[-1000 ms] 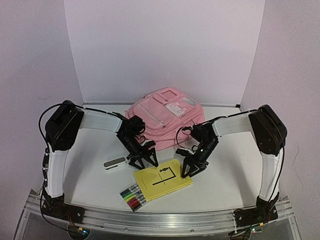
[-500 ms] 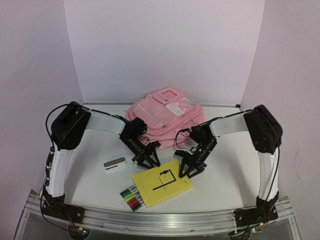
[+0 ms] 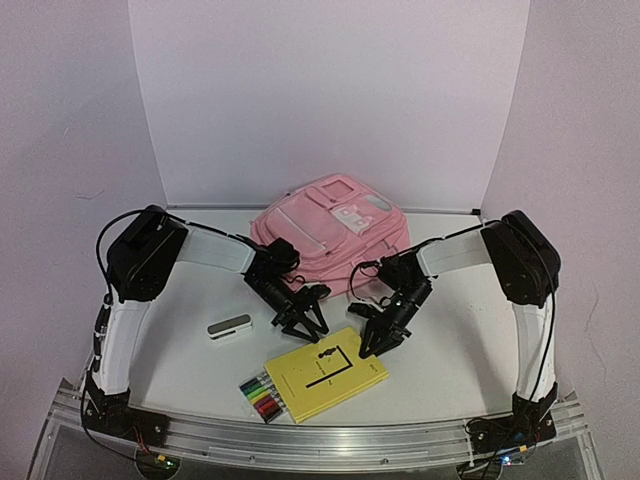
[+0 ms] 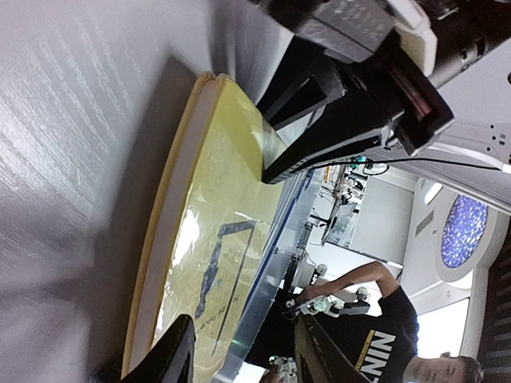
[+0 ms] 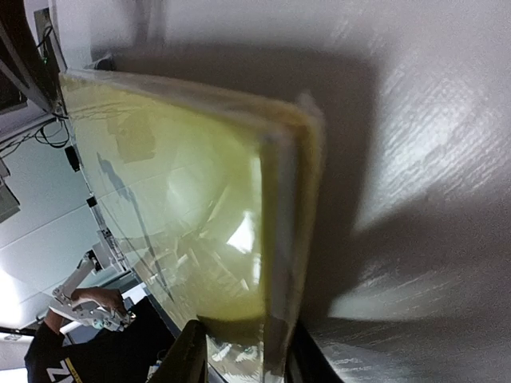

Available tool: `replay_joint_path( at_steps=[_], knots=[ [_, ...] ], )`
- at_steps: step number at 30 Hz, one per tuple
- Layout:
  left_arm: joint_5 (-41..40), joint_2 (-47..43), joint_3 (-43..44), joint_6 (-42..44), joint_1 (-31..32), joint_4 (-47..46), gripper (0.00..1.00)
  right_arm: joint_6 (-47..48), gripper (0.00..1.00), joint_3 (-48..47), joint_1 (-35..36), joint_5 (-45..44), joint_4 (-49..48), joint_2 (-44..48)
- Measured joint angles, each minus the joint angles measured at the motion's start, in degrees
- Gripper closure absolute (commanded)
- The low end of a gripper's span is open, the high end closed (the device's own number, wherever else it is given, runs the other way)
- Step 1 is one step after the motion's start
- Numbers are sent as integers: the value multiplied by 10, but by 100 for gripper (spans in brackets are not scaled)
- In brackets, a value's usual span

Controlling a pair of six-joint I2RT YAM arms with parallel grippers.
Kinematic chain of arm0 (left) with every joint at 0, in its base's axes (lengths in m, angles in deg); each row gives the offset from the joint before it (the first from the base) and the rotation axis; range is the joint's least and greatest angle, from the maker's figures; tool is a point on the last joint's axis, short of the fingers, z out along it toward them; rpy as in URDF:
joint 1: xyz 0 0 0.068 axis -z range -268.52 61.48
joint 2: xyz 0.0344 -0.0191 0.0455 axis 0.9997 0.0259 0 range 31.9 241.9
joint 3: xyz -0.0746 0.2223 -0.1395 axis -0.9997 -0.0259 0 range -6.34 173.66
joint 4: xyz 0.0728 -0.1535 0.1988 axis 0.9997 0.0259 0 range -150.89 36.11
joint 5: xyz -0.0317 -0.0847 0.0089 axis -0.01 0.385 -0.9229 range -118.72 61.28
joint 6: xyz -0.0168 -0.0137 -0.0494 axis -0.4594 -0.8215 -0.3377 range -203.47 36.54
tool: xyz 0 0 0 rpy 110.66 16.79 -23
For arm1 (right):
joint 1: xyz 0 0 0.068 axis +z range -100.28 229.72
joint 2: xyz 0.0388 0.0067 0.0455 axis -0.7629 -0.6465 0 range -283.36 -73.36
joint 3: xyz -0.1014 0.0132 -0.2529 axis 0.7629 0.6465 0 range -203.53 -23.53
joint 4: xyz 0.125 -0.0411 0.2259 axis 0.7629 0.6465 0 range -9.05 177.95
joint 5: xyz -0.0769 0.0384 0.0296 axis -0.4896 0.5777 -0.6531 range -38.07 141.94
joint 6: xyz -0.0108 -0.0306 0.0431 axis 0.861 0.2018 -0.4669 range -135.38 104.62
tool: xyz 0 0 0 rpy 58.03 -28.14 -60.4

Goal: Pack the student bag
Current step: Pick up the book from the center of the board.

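Here my left gripper point(image 3: 308, 322) and right gripper point(image 3: 372, 338) straddle the far edge of the yellow book point(image 3: 325, 372), pinching or not I cannot tell, so both should squeeze evenly before lifting.

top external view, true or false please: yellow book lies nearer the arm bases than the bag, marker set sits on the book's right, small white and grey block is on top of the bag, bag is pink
1. The yellow book lies nearer the arm bases than the student bag: true.
2. The marker set sits on the book's right: false. It is at the book's left near corner.
3. The small white and grey block is on top of the bag: false. It lies on the table, left of the book and apart from the bag.
4. The bag is pink: true.
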Motion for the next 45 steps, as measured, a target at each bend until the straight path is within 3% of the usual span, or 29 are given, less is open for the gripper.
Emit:
replay_joint_path(
  at_steps=[1, 3, 11, 19, 23, 26, 30, 33, 35, 37, 39, 40, 41, 42, 45],
  knots=[
    [0, 4, 0, 1, 1, 0, 52, 2, 97, 1, 0, 6, -7, -2],
    [2, 9, -1, 2, 3, 0, 48, 7, 100, 3, -1, 27, -17, -4],
    [-9, -20, -8, 14, -2, 3, 16, 22, 100, 23, -19, 74, -39, -1],
    [-93, -72, -9, 64, -22, 53, 1, 66, 100, 36, -43, 40, -38, 94],
    [-109, -74, -9, 87, -24, 67, 1, 94, 100, 40, -44, 20, -40, 149],
    [-107, -74, -9, 92, -21, 63, 7, 107, 100, 43, -44, 13, -41, 166],
    [-86, -74, -10, 94, -6, 51, 25, 111, 100, 43, -45, 11, -41, 168],
    [-62, -74, -11, 93, 11, 39, 47, 112, 100, 43, -50, 11, -40, 167],
    [-62, -74, -12, 91, 20, 27, 73, 120, 100, 42, -58, 11, -33, 167],
    [-64, -74, -16, 85, 21, 14, 91, 127, 100, 38, -69, 15, -24, 165],
    [-46, -74, -19, 92, 18, -5, 99, 131, 93, 31, -77, 13, -24, 162],
    [-34, -76, -18, 99, 17, -13, 100, 133, 82, 28, -82, 11, -26, 161],
    [-33, -81, -13, 98, 18, -15, 100, 136, 61, 24, -87, 18, -23, 161],
    [-38, -83, -3, 97, 18, -10, 100, 137, 32, 18, -91, 20, -19, 162],
    [-62, -86, 37, 92, 19, 20, 100, 137, 5, -11, -97, 9, -8, 169]
  ],
)
